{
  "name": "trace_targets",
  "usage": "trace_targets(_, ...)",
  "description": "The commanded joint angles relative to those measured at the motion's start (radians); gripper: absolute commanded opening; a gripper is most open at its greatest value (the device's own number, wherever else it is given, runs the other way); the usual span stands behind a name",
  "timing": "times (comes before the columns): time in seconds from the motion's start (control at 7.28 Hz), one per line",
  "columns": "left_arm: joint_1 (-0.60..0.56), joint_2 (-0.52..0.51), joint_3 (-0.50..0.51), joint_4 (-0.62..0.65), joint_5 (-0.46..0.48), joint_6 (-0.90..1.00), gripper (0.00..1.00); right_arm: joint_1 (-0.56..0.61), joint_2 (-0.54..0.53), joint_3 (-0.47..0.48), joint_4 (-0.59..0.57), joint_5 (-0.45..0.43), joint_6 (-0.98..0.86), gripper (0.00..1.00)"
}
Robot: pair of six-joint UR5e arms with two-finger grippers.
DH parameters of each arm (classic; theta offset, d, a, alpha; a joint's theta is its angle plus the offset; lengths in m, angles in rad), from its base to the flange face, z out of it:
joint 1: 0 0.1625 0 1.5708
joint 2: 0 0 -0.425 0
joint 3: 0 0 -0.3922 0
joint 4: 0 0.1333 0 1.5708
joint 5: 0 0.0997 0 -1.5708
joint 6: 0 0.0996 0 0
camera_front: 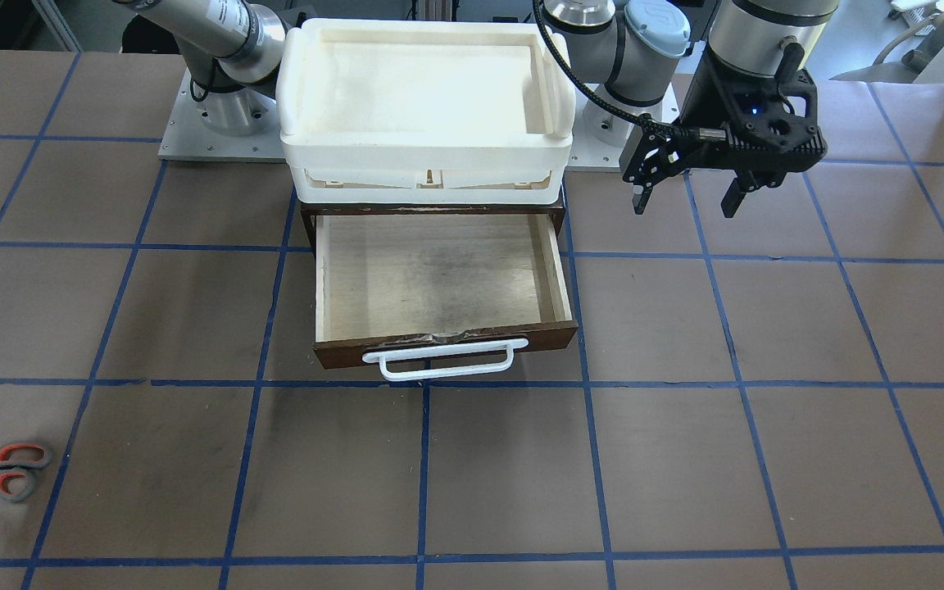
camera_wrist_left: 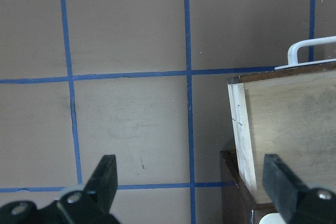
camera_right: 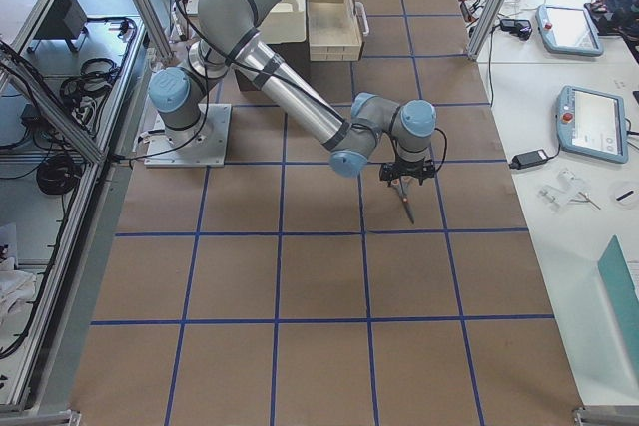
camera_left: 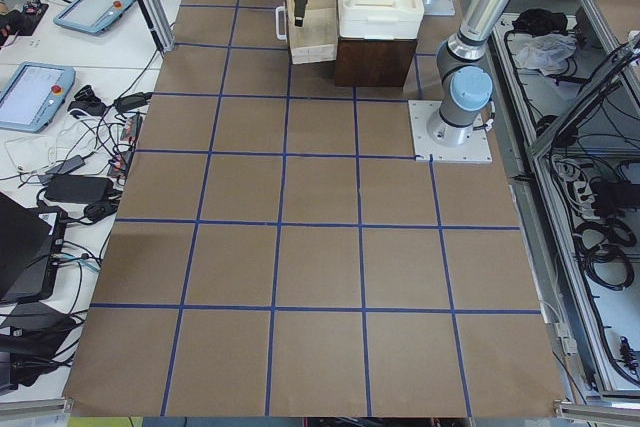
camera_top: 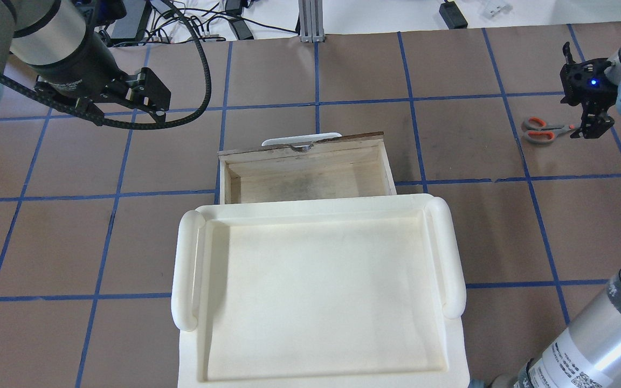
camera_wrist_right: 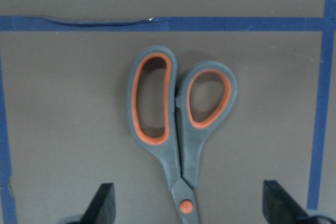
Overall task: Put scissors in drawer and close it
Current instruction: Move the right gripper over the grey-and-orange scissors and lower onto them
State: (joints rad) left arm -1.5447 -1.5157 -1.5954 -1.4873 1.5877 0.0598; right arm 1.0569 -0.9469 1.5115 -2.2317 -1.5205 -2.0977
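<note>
The scissors (camera_wrist_right: 178,129), grey handles lined orange, lie flat on the table; they also show in the overhead view (camera_top: 545,130) and at the front view's left edge (camera_front: 1,471). My right gripper (camera_wrist_right: 191,205) is open and hangs low over them, one finger on each side near the pivot; the blades are hidden. In the overhead view it (camera_top: 591,121) is at the blade end. The drawer (camera_front: 439,279) is pulled open with nothing inside, its white handle (camera_front: 439,359) in front. My left gripper (camera_front: 685,203) is open and empty, raised beside the drawer (camera_wrist_left: 294,135).
A white plastic tray (camera_front: 427,156) sits on top of the dark cabinet that houses the drawer. The table is brown with blue tape grid lines. Both robot bases stand behind the cabinet.
</note>
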Motion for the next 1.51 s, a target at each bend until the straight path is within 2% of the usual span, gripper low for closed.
trace_targets(0.0,0.000,0.000,0.000,-0.001,0.000,0.000,1.00,0.000,0.036,-0.019,-0.003,-0.003,-0.053,0.98)
trace_targets(0.69,-0.002,0.000,0.000,-0.002,0.000,0.000,1.00,0.000,0.059,-0.017,-0.002,-0.009,-0.059,0.96)
trace_targets(0.96,-0.002,0.000,0.000,-0.002,0.000,0.000,1.00,0.000,0.060,-0.016,-0.002,-0.004,-0.086,0.85)
trace_targets(1.24,-0.002,-0.004,0.000,0.002,-0.002,0.000,1.00,0.000,0.060,-0.011,-0.002,-0.006,-0.093,0.85)
trace_targets(1.37,-0.002,-0.004,0.000,0.001,-0.002,0.000,1.00,0.000,0.060,-0.011,-0.002,-0.007,-0.094,0.73)
